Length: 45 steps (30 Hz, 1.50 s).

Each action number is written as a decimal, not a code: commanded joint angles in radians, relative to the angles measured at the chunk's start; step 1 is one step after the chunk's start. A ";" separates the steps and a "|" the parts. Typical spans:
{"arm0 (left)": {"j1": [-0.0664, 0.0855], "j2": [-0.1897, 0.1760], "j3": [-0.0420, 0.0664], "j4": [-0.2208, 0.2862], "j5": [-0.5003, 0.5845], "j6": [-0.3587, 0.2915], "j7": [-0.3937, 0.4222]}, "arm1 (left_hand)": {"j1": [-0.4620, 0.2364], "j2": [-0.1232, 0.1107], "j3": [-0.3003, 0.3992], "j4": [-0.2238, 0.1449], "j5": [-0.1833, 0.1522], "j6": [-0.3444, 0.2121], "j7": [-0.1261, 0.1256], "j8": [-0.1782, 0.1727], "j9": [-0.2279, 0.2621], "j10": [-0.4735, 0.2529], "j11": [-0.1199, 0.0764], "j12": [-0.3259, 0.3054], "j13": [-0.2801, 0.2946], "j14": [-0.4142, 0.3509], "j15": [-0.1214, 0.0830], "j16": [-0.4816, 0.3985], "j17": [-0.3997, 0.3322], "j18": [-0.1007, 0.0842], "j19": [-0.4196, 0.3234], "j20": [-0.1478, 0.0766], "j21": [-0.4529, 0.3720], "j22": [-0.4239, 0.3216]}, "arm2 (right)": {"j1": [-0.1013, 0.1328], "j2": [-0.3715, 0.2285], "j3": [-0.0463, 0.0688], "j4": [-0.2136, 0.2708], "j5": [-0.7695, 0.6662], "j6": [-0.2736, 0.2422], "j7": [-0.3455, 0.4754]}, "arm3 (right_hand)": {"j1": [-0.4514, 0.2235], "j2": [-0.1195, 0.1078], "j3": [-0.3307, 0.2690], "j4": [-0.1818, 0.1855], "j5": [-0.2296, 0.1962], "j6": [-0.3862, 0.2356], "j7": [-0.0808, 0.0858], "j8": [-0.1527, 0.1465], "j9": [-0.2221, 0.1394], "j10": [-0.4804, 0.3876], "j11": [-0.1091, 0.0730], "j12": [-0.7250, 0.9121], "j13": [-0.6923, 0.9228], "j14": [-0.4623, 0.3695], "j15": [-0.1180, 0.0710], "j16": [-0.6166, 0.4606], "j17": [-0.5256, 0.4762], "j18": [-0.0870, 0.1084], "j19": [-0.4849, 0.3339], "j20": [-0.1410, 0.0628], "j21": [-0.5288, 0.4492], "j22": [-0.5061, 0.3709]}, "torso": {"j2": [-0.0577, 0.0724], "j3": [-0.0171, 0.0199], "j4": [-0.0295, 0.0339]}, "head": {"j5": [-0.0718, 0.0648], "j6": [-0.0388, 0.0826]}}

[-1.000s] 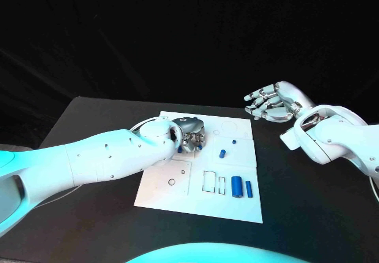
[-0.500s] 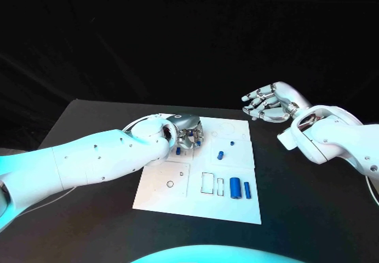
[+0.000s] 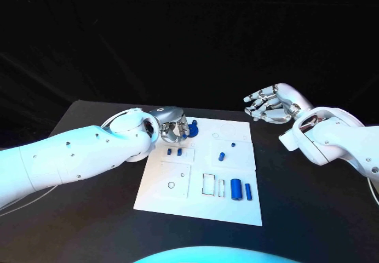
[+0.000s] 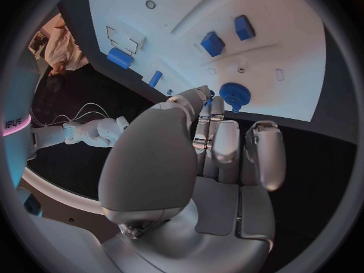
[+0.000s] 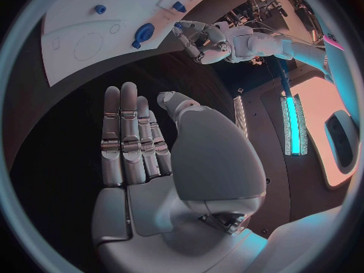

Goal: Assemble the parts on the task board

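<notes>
The white task board (image 3: 178, 194) lies mid-table. A blue gear (image 3: 192, 129) stands near its far edge, also seen as the gear (image 4: 234, 93) just past my fingertips (image 4: 226, 112). My left hand (image 3: 173, 126) hovers at the board's far-left corner with its fingers curled closed and nothing between them; I see no grip on the gear. Two blue blocks (image 3: 174, 152) sit side by side nearer me. My right hand (image 3: 271, 104) is raised off the board's far-right corner, fingers spread and empty, as the palm (image 5: 140, 145) shows.
Two blue cylinders (image 3: 241, 189) lie by rectangular outlines at the board's near right. Two small blue pieces (image 3: 222, 156) stand mid-board. Bare black table (image 3: 316, 208) surrounds the board on all sides.
My left hand has drawn back from the board's middle toward its far-left corner, uncovering the gear and the two blocks. The right hand has barely moved.
</notes>
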State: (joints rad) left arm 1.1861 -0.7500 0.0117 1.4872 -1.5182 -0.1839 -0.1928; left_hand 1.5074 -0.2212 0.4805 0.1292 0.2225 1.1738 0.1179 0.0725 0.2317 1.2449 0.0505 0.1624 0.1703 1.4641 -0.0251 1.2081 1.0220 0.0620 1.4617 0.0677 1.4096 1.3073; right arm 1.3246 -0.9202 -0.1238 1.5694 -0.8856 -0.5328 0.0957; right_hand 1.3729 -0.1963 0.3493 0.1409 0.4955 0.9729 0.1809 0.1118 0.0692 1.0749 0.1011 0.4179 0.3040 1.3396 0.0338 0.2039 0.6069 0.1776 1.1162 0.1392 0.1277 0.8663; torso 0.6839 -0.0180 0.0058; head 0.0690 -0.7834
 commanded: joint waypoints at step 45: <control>-0.009 0.044 -0.005 -0.099 -0.027 0.094 -0.019 | -0.014 -0.002 0.012 -0.010 -0.008 0.006 -0.003 -0.006 -0.007 0.008 -0.001 -0.015 0.000 0.004 -0.001 0.003 0.000 -0.020 0.011 0.001 0.010 0.159 | -0.004 0.003 0.000 0.007 -0.006 -0.007 -0.002 | 0.001 0.006 -0.001 -0.006 -0.004 0.002 0.001 0.004 0.001 0.005 0.000 -0.006 -0.004 0.001 -0.001 -0.006 0.002 0.002 -0.005 0.001 0.001 0.002 | 0.002 0.0005 -0.0010 | 0.020 -0.012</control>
State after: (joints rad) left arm 1.1773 -0.7079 0.0063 1.3870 -1.5346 -0.1157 -0.2066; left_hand 1.5020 -0.2266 0.4890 0.1207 0.2184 1.1736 0.1176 0.0724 0.2264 1.2448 0.0504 0.1540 0.1704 1.4641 -0.0251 1.2081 1.0200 0.0620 1.4617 0.0678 1.4144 1.3078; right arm 1.3214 -0.9179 -0.1240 1.5739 -0.8857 -0.5389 0.0923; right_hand 1.3729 -0.1963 0.3493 0.1409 0.4955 0.9728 0.1808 0.1118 0.0691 1.0748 0.1012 0.4179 0.3006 1.3397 0.0338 0.2039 0.6073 0.1775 1.1163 0.1392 0.1277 0.8668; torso 0.6850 -0.0174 0.0047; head 0.0885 -0.7946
